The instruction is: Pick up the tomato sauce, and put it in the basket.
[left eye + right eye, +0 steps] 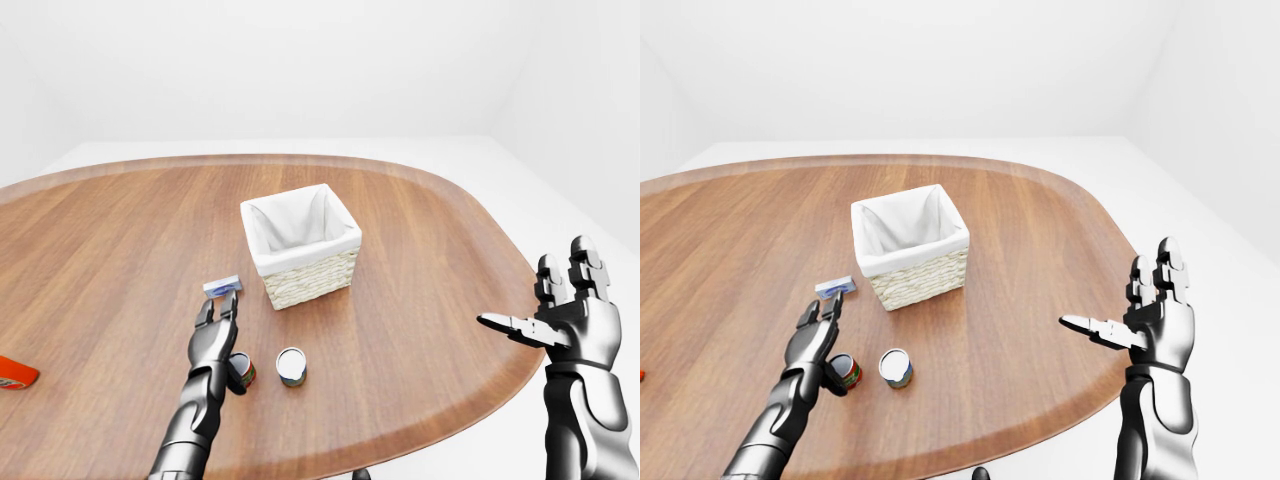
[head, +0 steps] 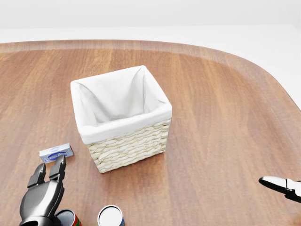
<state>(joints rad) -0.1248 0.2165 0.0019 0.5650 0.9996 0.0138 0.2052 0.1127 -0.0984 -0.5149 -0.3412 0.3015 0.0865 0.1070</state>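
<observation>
The tomato sauce, a small can with a red and green label [image 1: 243,371], stands on the wooden table [image 1: 430,260], near the bottom of the left-eye view. My left hand [image 1: 218,312] is open, its fingers spread apart; the hand lies just left of and over the can, partly hiding it. The can's edge shows at the bottom of the head view [image 2: 70,218]. The wicker basket [image 1: 311,277] with a white cloth lining stands up and to the right of the can. My right hand [image 1: 548,292] is open, raised beside the table's right edge.
A second can [image 1: 291,366] with a white top and blue label stands just right of the tomato sauce. A small blue-and-white box [image 1: 222,286] lies left of the basket. An orange-red object [image 1: 15,373] is cut off at the left edge.
</observation>
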